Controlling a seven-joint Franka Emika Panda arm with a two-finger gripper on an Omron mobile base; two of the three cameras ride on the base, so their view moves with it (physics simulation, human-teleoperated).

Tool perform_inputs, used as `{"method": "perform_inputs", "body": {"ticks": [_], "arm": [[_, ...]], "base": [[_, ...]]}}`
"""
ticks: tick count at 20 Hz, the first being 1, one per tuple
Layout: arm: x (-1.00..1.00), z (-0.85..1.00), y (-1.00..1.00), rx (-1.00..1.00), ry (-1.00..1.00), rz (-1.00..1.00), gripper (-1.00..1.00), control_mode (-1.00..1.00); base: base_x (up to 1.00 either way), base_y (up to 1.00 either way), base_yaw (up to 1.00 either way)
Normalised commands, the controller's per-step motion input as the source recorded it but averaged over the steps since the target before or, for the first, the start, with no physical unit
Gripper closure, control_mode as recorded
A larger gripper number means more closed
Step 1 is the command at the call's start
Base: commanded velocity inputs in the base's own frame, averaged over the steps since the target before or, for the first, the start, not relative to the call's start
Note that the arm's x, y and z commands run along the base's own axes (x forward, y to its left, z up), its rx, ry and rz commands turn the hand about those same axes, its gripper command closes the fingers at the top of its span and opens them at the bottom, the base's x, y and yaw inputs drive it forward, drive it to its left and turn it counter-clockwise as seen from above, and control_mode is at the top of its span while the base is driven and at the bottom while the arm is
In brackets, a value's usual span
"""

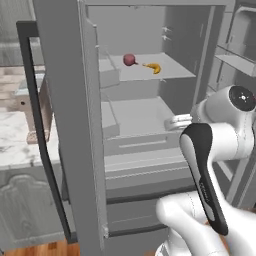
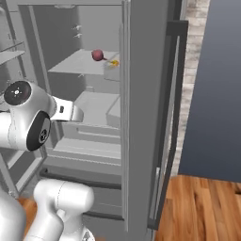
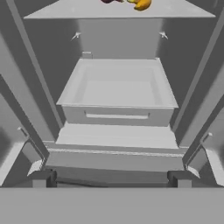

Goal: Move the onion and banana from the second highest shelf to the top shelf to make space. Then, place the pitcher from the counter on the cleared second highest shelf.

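Note:
The dark-red onion (image 1: 129, 59) and the yellow banana (image 1: 154, 67) lie side by side on the second highest shelf (image 1: 172, 70) inside the open fridge. They also show in the right base view as the onion (image 2: 97, 55) and the banana (image 2: 114, 61). My gripper (image 3: 111, 179) is open and holds nothing. It points into the fridge below that shelf, level with a grey drawer (image 3: 118, 87). The banana (image 3: 141, 4) and a sliver of the onion (image 3: 109, 1) sit at the top edge of the hand view. The pitcher and the top shelf are out of view.
The open fridge door (image 1: 70, 125) stands close on the left, its mate (image 2: 141, 108) on the right. The marble counter (image 1: 12, 137) lies beyond the left door with a brown object (image 1: 32, 117) on it. Door racks (image 1: 235, 55) hang to the right.

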Motion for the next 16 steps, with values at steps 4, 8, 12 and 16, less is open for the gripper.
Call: {"method": "perform_inputs", "body": {"ticks": [4, 8, 12, 16], "arm": [[0.0, 0.0, 0.0, 0.0, 0.0, 0.0, -1.0, 1.0], [0.0, 0.0, 0.0, 0.0, 0.0, 0.0, -1.0, 1.0], [0.0, 0.0, 0.0, 0.0, 0.0, 0.0, -1.0, 1.0], [0.0, 0.0, 0.0, 0.0, 0.0, 0.0, -1.0, 1.0]], "base": [[-0.79, 0.12, 0.0], [-0.71, 0.11, 0.0], [-0.55, 0.03, 0.03], [-0.32, 0.0, 0.17]]}}
